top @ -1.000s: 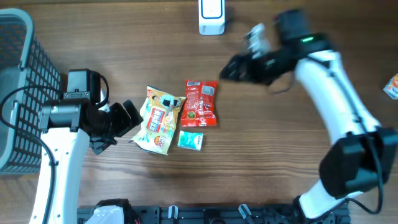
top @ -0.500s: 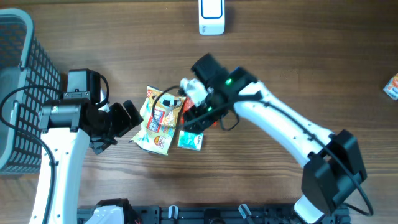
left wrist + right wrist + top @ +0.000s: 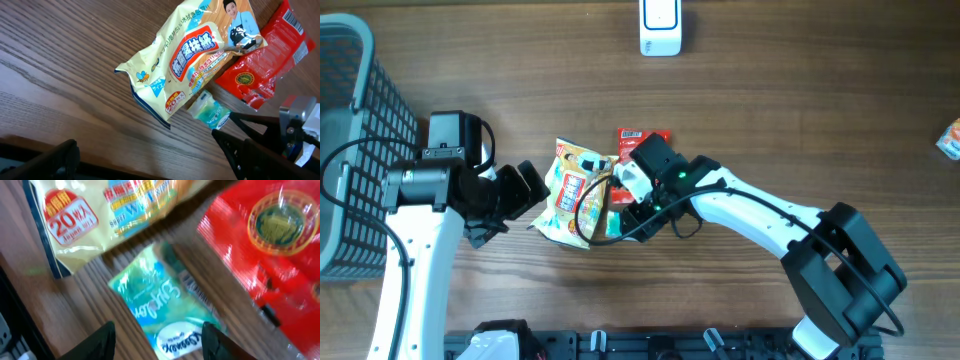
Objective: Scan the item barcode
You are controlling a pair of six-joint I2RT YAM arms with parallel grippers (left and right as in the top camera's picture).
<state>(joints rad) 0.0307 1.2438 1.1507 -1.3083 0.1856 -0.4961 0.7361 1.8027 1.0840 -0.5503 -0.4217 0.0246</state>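
Note:
Three packets lie mid-table: a yellow bag of wipes, a red packet (image 3: 645, 137) partly under my right arm, and a small teal packet (image 3: 613, 224). My right gripper (image 3: 620, 215) is down over the teal packet (image 3: 165, 310). In the right wrist view the right gripper (image 3: 160, 342) is open, one finger on each side of that packet and wood showing beside the left finger. The yellow bag (image 3: 100, 210) and red packet (image 3: 270, 245) lie just beyond. My left gripper (image 3: 525, 190) rests left of the yellow bag (image 3: 195, 55), open and empty (image 3: 150, 160).
A white scanner (image 3: 660, 25) stands at the back edge. A grey wire basket (image 3: 345, 150) fills the left side. One small packet (image 3: 950, 138) lies at the far right edge. The left wrist view also takes in the teal packet (image 3: 210, 111) and red packet (image 3: 267, 60).
My right arm has swung from the back right, near the scanner, down onto the packets, and its jaws have narrowed around the teal packet. The left arm has not moved.

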